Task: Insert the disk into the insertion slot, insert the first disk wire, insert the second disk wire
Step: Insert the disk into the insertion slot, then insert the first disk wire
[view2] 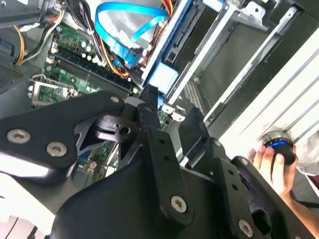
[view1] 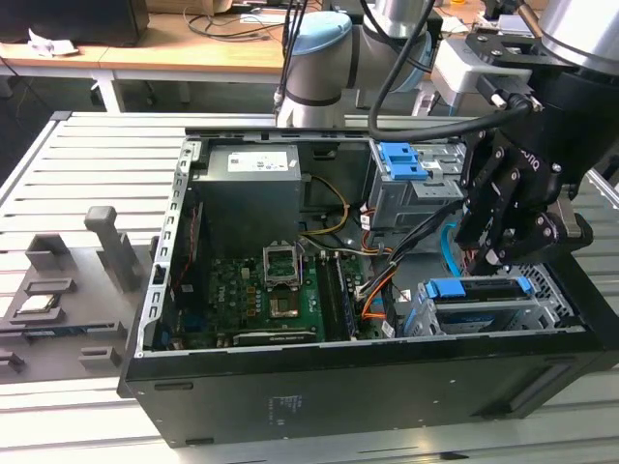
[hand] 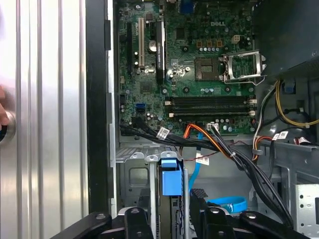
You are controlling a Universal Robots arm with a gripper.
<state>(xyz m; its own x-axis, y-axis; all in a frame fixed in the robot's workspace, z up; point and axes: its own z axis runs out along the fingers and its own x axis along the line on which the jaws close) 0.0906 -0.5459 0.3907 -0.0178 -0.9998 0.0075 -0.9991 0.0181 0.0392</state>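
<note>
As the blue-framed disk (view1: 479, 288) lay in the grey insertion slot (view1: 553, 286), the hand (view1: 491, 259) was positioned above it, grip state indeterminable.

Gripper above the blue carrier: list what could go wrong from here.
1. The gripper hangs close over the disk, which sits in the slot; a push off-line could jam its blue carrier against the cage.
2. The light-blue cable curves right beside the gripper and could snag on it.
3. The black cable bundle crosses near the bay and might get pinched.
</note>
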